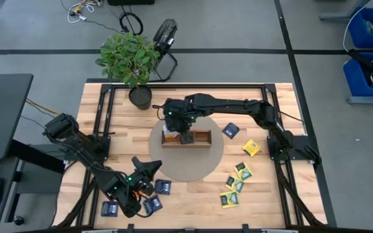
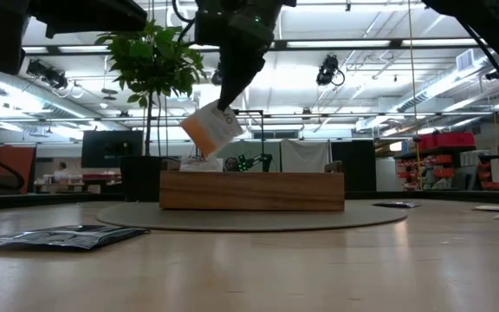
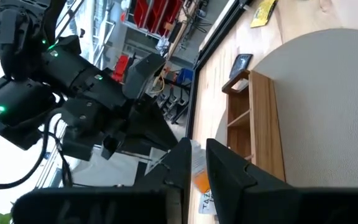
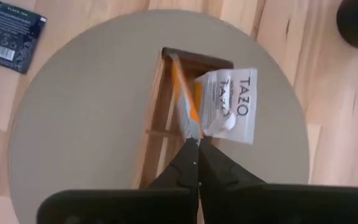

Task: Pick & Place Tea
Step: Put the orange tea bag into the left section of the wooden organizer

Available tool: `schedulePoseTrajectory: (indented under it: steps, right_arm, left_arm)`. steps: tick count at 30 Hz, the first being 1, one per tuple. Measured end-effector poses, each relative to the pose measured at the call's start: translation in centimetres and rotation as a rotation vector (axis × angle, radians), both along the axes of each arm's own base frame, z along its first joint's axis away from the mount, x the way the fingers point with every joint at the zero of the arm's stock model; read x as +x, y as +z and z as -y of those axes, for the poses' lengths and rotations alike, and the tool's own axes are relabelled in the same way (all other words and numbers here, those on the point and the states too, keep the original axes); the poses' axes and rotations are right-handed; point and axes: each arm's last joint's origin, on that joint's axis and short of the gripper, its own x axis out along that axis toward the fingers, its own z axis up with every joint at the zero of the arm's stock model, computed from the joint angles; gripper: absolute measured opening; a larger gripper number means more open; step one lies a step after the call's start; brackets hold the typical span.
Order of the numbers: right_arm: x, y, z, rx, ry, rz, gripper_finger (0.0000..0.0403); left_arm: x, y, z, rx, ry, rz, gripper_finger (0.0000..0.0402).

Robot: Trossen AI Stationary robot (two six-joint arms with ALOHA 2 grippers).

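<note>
My right gripper (image 4: 196,142) is shut on a tea packet (image 2: 210,130), orange with a white printed face, above the left end of the brown wooden tray (image 1: 196,137). The tray stands on a round grey mat (image 1: 186,169). A white packet edge (image 2: 199,163) sticks up out of the tray's left end. Loose packets lie flat on the table: dark blue ones (image 1: 162,187) near my left arm, one dark blue (image 1: 230,130) and yellow-green ones (image 1: 237,181) at the right. My left gripper (image 1: 153,165) hovers near the mat's near-left edge, pointing at the tray, with a narrow gap and nothing in it. My right gripper pinches the packet's upper corner (image 4: 199,127) between its two fingertips, coming from above and slanting down. An orange sheet (image 4: 182,93) seen edge-on and a white printed face (image 4: 232,102) both run into the fingertips; one packet or two, I cannot tell. It hangs tilted, clear of the tray.
A potted plant (image 1: 129,58) stands at the table's far edge, left of the tray. A black frame (image 1: 102,110) runs along the table's left, far and right sides. A yellow packet (image 1: 251,147) lies near the right arm's base. Bare wood shows between the mat and the near edge.
</note>
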Motion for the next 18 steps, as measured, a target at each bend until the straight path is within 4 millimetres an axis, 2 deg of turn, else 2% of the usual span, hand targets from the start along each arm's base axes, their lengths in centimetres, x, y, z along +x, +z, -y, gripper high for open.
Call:
schedulePoseTrajectory:
  steps: [8, 18]
  right_arm:
    - [0.2, 0.0, 0.0, 0.003, 0.009, 0.028, 0.0]
    - [0.0, -2.5, 0.0, 0.016, 0.002, -0.034, 0.0]
  left_arm:
    - [0.0, 0.0, 0.0, -0.015, 0.002, 0.011, 0.0055]
    - [0.0, -0.1, 0.0, -0.037, -0.019, -0.013, 0.0055]
